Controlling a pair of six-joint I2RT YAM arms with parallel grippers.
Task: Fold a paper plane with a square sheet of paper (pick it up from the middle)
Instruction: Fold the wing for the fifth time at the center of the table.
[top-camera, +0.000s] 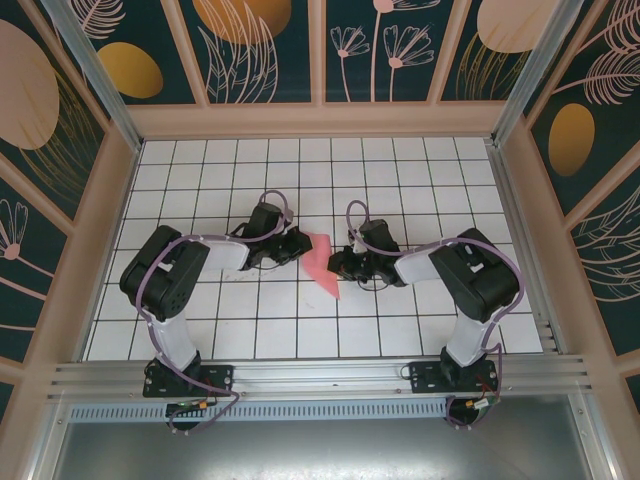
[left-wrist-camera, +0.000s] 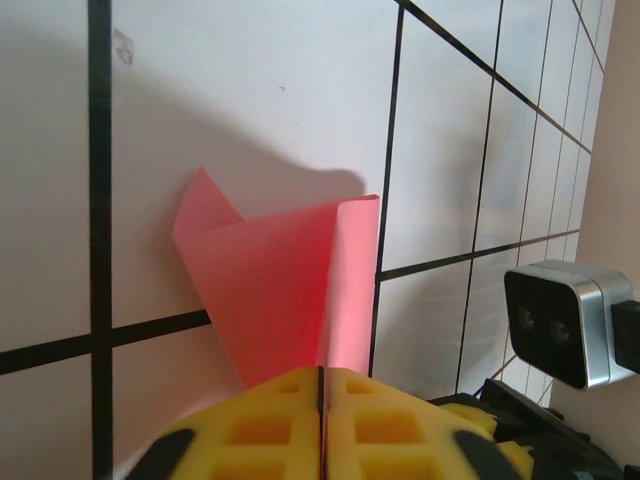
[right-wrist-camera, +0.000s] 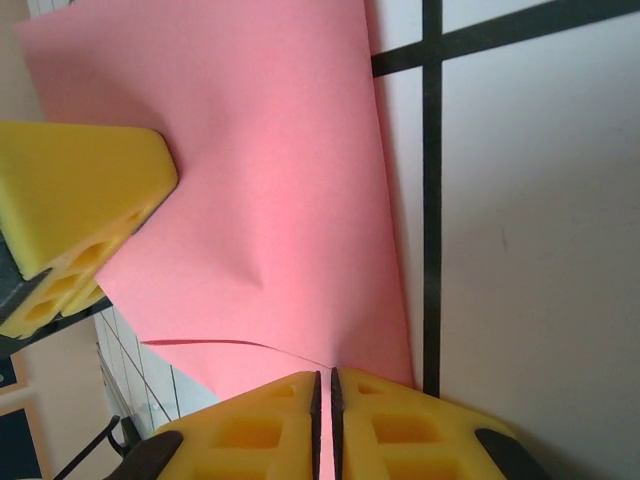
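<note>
Where the two arms meet at the centre of the top view, the paper (top-camera: 322, 262) lies on the white gridded desk (top-camera: 400, 170) as a pink, partly folded shape tapering toward the bottom of the frame. The left pincer (top-camera: 298, 247) is at its left edge and the right pincer (top-camera: 337, 264) at its right edge. Left wrist view: the yellow fingertips (left-wrist-camera: 270, 430) at bottom centre are pressed together to a thin seam, closed on the paper, which rises from that seam with one flap curled over at the right. A grey camera (left-wrist-camera: 565, 320) sits at the right edge. Right wrist view: the right pincer's pads (right-wrist-camera: 400, 420), at bottom centre, stand a narrow slit apart, nipping the paper's lower edge. The left pincer's yellow fingertip (right-wrist-camera: 80, 200) overlaps the paper at the left of the frame, and a black grid line (right-wrist-camera: 431, 200) runs down the right.
</note>
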